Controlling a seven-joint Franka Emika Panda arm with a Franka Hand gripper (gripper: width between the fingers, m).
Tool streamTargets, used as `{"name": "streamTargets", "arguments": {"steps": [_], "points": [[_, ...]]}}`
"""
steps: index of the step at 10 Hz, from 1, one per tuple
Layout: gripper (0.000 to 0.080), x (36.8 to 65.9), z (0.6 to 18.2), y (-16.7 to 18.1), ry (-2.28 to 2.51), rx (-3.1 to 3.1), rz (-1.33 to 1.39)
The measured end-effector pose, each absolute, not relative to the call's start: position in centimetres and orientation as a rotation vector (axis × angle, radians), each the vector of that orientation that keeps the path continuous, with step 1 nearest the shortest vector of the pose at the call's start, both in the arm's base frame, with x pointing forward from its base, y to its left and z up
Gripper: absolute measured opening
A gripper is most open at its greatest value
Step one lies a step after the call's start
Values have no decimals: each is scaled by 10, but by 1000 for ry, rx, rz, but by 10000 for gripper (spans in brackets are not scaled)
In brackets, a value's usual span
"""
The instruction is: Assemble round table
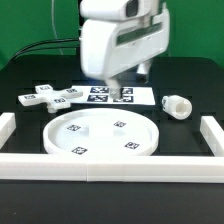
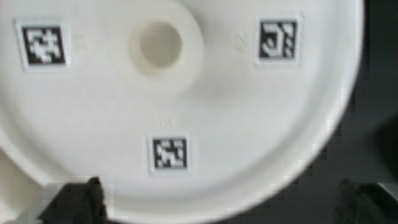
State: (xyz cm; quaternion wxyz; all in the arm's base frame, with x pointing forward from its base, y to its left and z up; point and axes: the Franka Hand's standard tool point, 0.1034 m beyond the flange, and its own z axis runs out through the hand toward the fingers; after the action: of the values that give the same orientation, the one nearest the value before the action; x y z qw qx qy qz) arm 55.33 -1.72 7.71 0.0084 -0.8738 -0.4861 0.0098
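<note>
The black desk [image 1: 20,75] carries every part. The large round disc [image 1: 100,135] lies flat on it and fills the wrist view beneath me. The cross-shaped base [image 1: 48,97] lies behind the disc toward the exterior view's left. The short leg [image 1: 176,106] lies apart toward the right. My fingers [image 2: 77,203] are spread wide, gripping nothing.

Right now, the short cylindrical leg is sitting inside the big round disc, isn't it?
Not inside. The short cylindrical leg lies outside the round disc, apart from it, toward the exterior view's right. The exterior view shows this.
</note>
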Motion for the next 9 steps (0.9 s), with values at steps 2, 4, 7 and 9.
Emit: {"name": "streamTargets", "arguments": {"steps": [2, 4, 7, 9], "points": [[650, 556, 58, -45, -1586, -2679, 38], [650, 557, 60, -41, -1572, -2688, 33], [650, 559, 49, -44, -1596, -2667, 40], [650, 565, 35, -46, -1585, -2664, 47]]}}
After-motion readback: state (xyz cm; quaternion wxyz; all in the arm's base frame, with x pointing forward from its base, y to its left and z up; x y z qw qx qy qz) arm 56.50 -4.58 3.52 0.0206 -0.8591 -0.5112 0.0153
